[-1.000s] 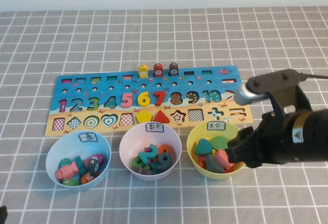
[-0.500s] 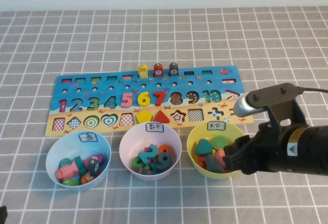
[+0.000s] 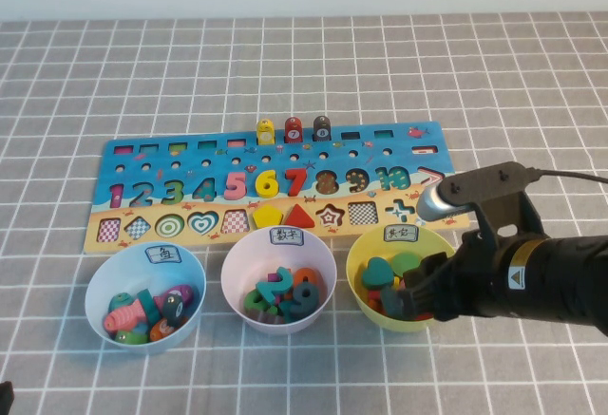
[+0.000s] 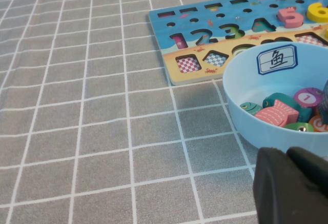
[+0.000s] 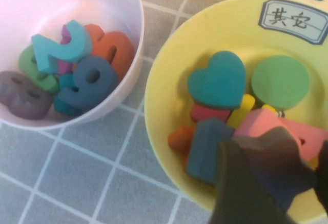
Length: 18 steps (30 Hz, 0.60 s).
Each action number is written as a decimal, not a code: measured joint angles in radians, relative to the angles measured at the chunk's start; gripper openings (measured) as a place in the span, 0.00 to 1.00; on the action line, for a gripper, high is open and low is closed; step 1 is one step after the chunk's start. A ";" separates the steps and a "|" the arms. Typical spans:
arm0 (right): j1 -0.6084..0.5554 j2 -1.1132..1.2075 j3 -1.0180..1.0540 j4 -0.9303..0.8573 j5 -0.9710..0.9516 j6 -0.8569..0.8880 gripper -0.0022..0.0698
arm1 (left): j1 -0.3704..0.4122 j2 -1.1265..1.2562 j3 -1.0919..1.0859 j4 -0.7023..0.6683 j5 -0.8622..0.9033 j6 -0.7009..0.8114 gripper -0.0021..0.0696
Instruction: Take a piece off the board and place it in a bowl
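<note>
Right gripper [image 3: 415, 296] has slid toward 7 o'clock, pinching the star piece [image 5: 264, 151] over the yellow bowl [image 3: 356, 261]. Release it low and central, clear of the rim. Left gripper [image 4: 292, 185] sits parked at the worktop's [image 3: 532, 73] 7 o'clock; it is closed.

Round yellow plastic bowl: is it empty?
No, the round yellow plastic bowl holds a teal heart, a green disc and more.
</note>
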 joint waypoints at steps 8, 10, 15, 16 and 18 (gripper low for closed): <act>0.000 0.002 0.001 0.000 -0.031 0.000 0.41 | 0.000 0.000 0.000 0.000 0.000 0.000 0.03; 0.000 0.014 0.001 0.000 -0.036 0.000 0.41 | 0.000 0.000 0.000 0.000 0.000 0.000 0.03; 0.000 0.049 -0.004 0.000 -0.033 -0.002 0.41 | 0.000 0.000 0.000 0.000 0.000 0.000 0.03; 0.000 0.055 -0.010 0.000 -0.033 -0.002 0.41 | 0.000 0.000 0.000 0.000 0.000 0.000 0.03; 0.000 0.067 -0.027 0.000 -0.026 -0.002 0.41 | 0.000 0.000 0.000 0.000 0.000 0.000 0.03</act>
